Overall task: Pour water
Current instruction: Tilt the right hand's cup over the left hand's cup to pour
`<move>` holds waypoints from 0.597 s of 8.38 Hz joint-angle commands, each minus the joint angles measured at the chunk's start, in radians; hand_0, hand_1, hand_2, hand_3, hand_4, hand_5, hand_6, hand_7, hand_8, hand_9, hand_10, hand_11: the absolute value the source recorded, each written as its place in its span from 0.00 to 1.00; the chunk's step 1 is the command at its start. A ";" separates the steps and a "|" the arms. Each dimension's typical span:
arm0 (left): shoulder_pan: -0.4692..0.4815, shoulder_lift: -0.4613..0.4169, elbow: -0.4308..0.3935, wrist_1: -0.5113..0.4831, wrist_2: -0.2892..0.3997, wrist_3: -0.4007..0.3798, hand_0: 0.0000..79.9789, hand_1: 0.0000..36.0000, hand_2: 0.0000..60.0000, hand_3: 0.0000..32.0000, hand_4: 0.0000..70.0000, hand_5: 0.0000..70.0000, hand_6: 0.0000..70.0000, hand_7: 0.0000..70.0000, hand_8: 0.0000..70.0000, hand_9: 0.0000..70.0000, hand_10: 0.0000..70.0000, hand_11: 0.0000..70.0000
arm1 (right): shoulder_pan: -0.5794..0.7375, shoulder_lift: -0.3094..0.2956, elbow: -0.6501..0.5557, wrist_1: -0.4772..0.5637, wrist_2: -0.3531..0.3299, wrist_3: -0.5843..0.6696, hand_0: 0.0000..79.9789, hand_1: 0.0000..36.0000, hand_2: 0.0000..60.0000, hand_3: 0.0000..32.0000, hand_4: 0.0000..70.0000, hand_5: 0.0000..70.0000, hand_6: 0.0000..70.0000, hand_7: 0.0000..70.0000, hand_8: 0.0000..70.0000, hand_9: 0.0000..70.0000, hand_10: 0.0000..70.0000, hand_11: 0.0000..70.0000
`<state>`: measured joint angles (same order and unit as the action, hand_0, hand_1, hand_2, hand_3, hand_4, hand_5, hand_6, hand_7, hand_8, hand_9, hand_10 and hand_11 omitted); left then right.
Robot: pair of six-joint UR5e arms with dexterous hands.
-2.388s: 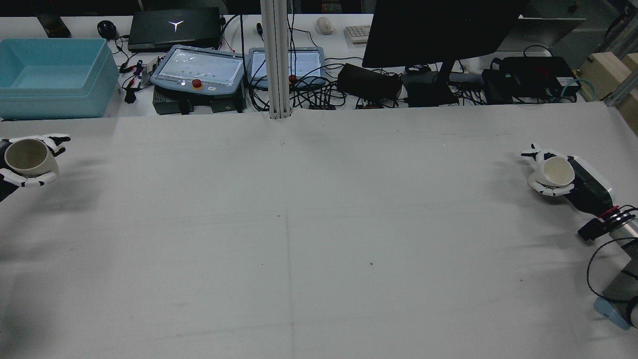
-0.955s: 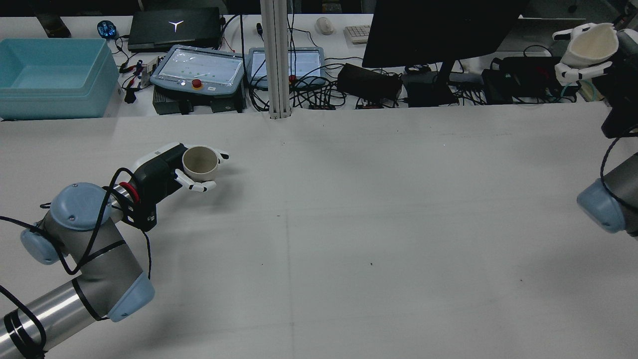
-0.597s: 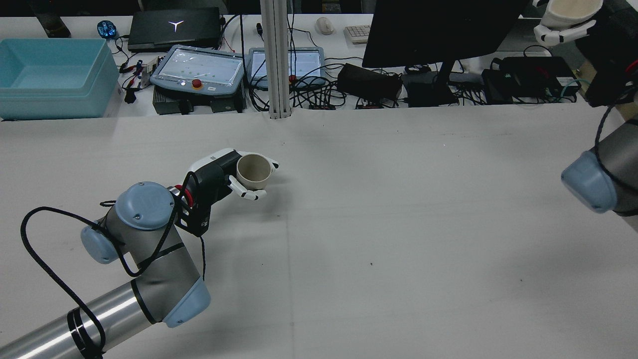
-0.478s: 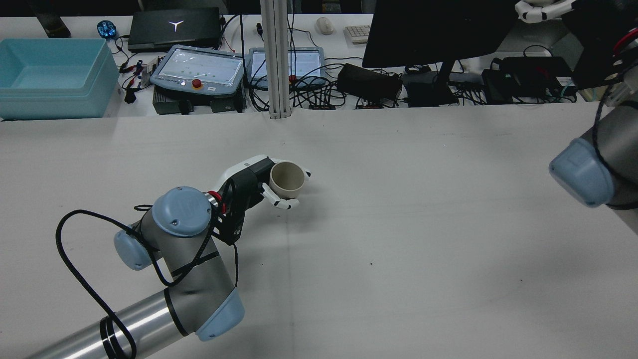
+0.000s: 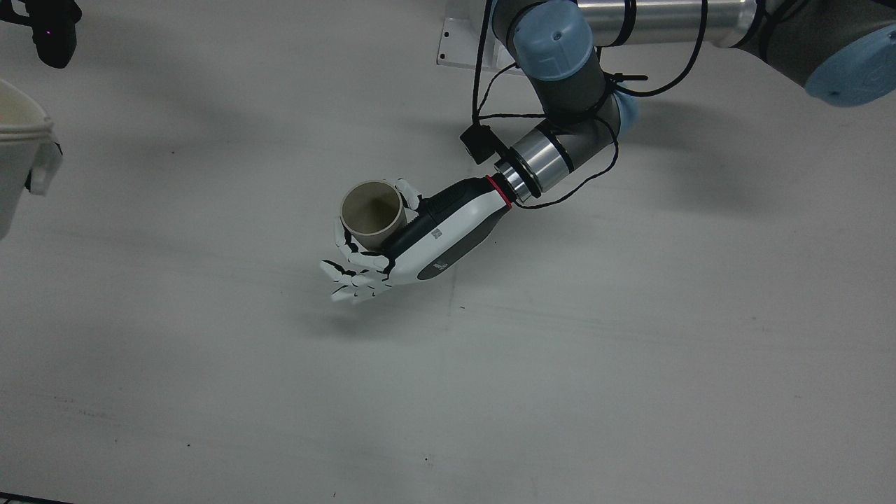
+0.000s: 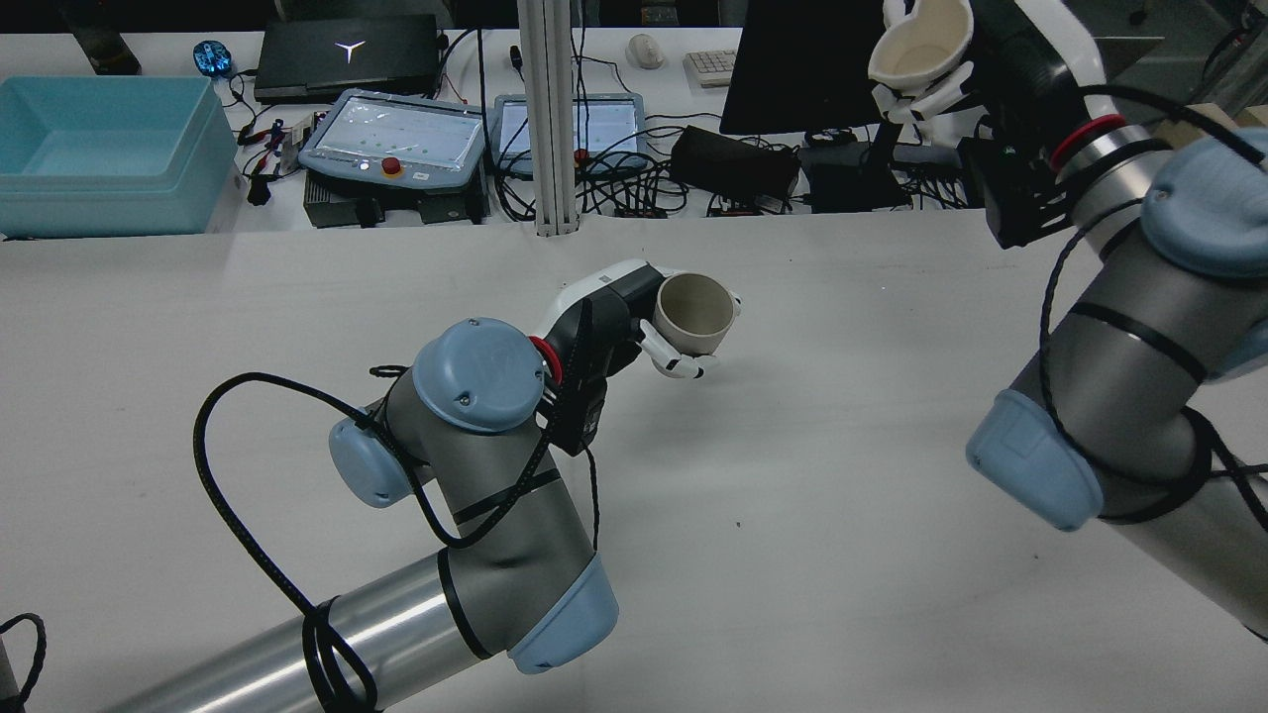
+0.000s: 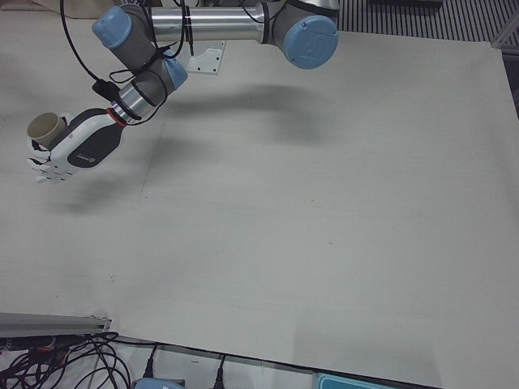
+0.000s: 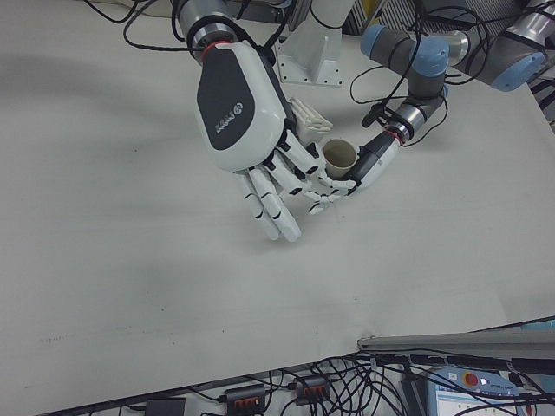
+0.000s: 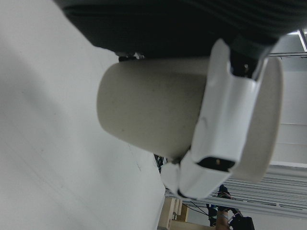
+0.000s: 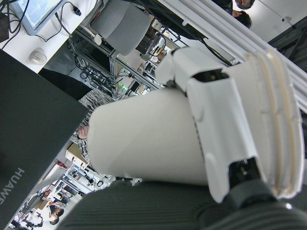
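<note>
The rear view shows both arms at once: the left hand [image 6: 634, 327] is wrapped around a tan cup [image 6: 695, 312] over the middle of the table [image 6: 842, 515], and the right hand [image 6: 976, 59] grips a white cup [image 6: 921, 40] high up at the back, tipped a little. The front view looks down into the tan cup [image 5: 372, 212], which stands upright and seems empty, though it is dim inside; there the white cup [image 5: 17, 161] only peeks in at the edge.
</note>
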<state>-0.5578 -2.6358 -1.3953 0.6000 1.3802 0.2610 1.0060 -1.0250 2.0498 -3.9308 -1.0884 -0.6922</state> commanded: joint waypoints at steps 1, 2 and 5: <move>-0.033 -0.053 0.001 0.026 -0.013 -0.009 1.00 1.00 1.00 0.00 1.00 1.00 0.35 0.43 0.20 0.12 0.07 0.14 | -0.193 0.055 0.001 0.001 0.137 -0.261 1.00 1.00 1.00 0.00 1.00 1.00 0.55 0.97 0.09 0.17 0.07 0.16; -0.033 -0.053 0.013 0.024 -0.015 -0.009 1.00 1.00 1.00 0.00 1.00 1.00 0.35 0.43 0.20 0.12 0.07 0.13 | -0.231 0.075 0.001 0.001 0.153 -0.308 1.00 1.00 1.00 0.00 1.00 1.00 0.52 0.93 0.09 0.17 0.06 0.15; -0.039 -0.055 0.022 0.023 -0.017 -0.009 1.00 1.00 1.00 0.00 1.00 1.00 0.37 0.44 0.20 0.13 0.07 0.14 | -0.291 0.060 0.028 0.001 0.208 -0.325 1.00 1.00 1.00 0.00 1.00 1.00 0.49 0.89 0.08 0.16 0.05 0.13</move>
<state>-0.5904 -2.6884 -1.3770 0.6232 1.3645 0.2518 0.7470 -0.9523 2.0516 -3.9301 -0.9093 -0.9969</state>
